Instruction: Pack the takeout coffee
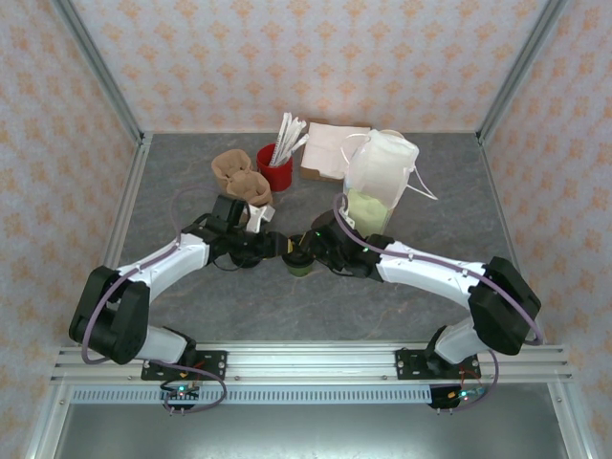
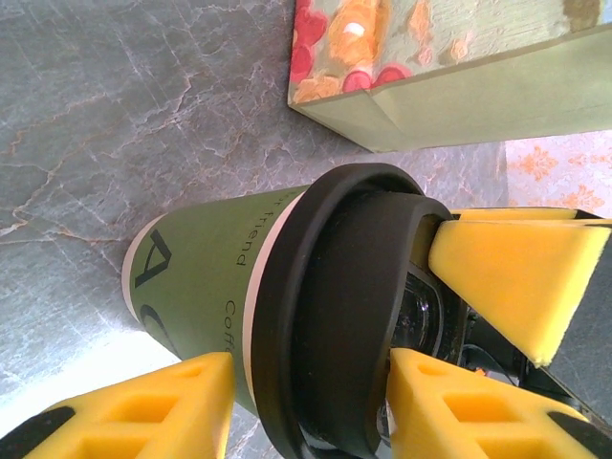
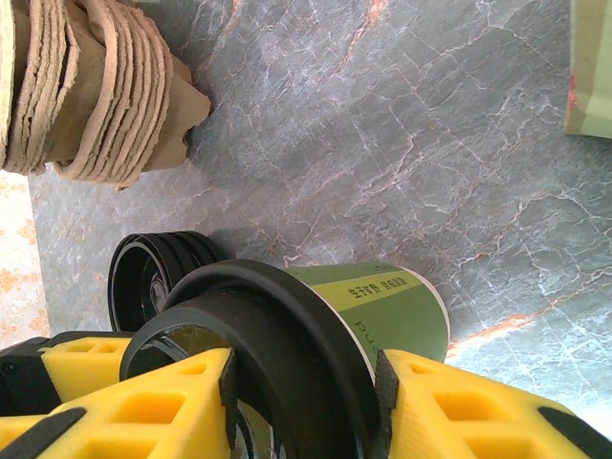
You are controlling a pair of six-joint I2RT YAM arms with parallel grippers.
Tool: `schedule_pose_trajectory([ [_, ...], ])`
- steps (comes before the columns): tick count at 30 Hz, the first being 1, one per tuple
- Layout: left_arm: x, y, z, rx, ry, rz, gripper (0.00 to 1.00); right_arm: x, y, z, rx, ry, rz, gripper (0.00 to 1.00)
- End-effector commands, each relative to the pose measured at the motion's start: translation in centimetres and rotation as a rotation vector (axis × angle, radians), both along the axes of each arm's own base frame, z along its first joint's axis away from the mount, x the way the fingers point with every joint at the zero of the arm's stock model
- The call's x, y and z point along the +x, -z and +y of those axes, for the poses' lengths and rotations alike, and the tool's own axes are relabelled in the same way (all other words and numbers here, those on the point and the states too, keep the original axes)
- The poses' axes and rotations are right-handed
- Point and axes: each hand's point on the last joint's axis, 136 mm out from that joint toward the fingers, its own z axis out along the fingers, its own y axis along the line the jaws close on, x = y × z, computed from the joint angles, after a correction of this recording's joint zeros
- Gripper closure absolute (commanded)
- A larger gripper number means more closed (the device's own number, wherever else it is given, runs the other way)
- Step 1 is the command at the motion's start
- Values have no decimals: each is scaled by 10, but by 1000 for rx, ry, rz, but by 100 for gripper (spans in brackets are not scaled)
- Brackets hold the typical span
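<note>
Olive-green paper cup with round black plastic lid (image 1: pixel 299 264) is upright over the grey marbled tabletop (image 1: pixel 239 316), near the tall white-and-green paper bag (image 1: pixel 380 182) but not in it. Left end effector (image 2: pixel 311 382) and right end effector (image 3: pixel 304 382) are both clenched on the cup at the lid rim.

Risks:
- Opposing pulls could pop the lid or tip the cup.
- A hard squeeze may dent the paper wall.
- Lifting could clip the bag's edge and topple it.

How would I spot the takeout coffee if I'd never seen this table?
On the grey table, look at the middle, where the left gripper and right gripper meet. The takeout coffee stands between them: a short olive-green paper cup under a black lid, far lower than the paper bag behind it.
</note>
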Motion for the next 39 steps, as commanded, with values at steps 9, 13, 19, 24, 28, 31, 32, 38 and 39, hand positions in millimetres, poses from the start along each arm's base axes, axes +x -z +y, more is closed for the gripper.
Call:
schedule_pose_trajectory([
  [9,-33,29,1,115,27,89,54,-23,39,-29,-146,10,87,59],
  [13,-36,19,-11,83,73,65,51,-21,35,-24,-143,-1,80,59],
  [19,-41,26,-12,100,104,75,52,-20,34,-23,-150,-8,76,59],
  [24,-46,38,-9,153,116,79,53,-22,34,-26,-158,-6,74,59],
  [28,-47,40,-11,149,113,76,54,-23,32,-28,-155,-6,70,59],
  [31,-45,32,-12,138,108,62,54,-22,25,-26,-147,-11,57,58],
  [32,-44,28,-13,136,107,54,54,-21,23,-26,-145,-11,52,58],
  [38,-37,8,-17,115,101,25,48,-19,13,-20,-124,-22,38,55],
  [39,-36,5,-18,110,100,24,47,-19,12,-19,-122,-24,37,55],
])
